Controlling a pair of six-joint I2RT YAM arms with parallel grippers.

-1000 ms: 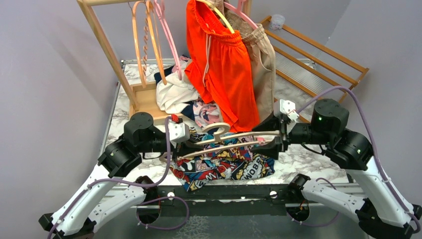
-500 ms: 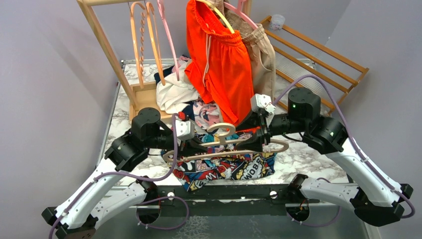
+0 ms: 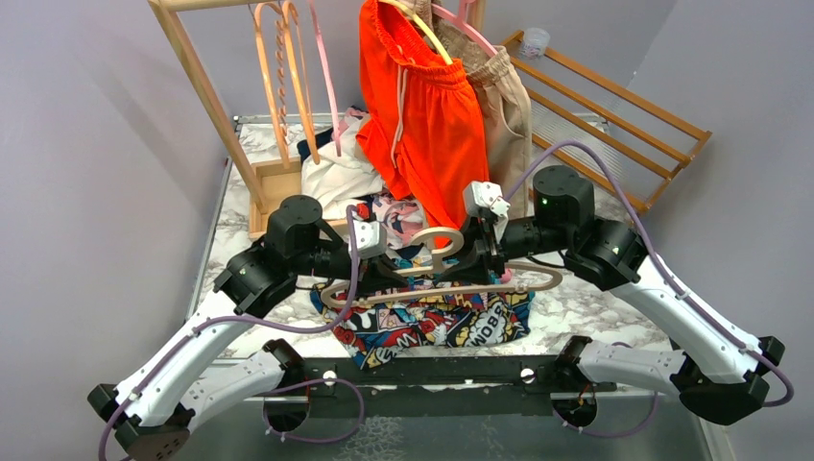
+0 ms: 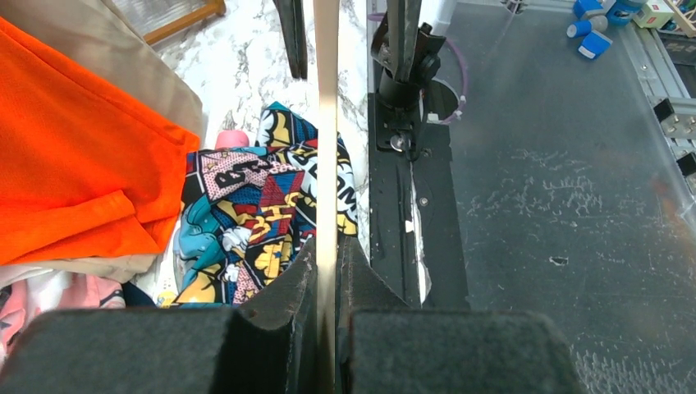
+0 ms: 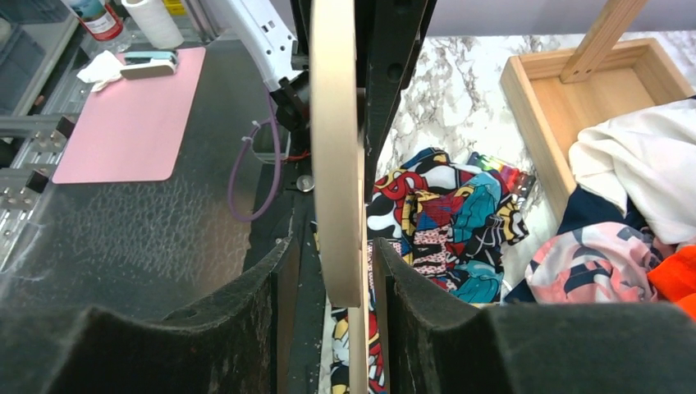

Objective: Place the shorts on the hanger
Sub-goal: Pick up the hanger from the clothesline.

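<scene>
Steadying the hanger (image 3: 422, 291) over the shorts (image 3: 432, 327) — left gripper (image 4: 327, 271) pinches it, right gripper (image 5: 332, 271) straddles it, jaws ajar. Next, likely: right clamps.

A: Arms, quick?
B: Left arm (image 3: 206, 336), right arm (image 3: 672, 307): white shell links, chunky black round joint housings.
A: Cables?
B: Purple cable (image 3: 573, 144) looping off each arm, more by the bases. Small green light (image 3: 540, 202) on a right joint. White camera blocks (image 3: 368, 237) at the wrists.
A: Fingers?
B: Fingers (image 4: 287, 304) matte black, grainy, thick, tapering to wedges.
</scene>
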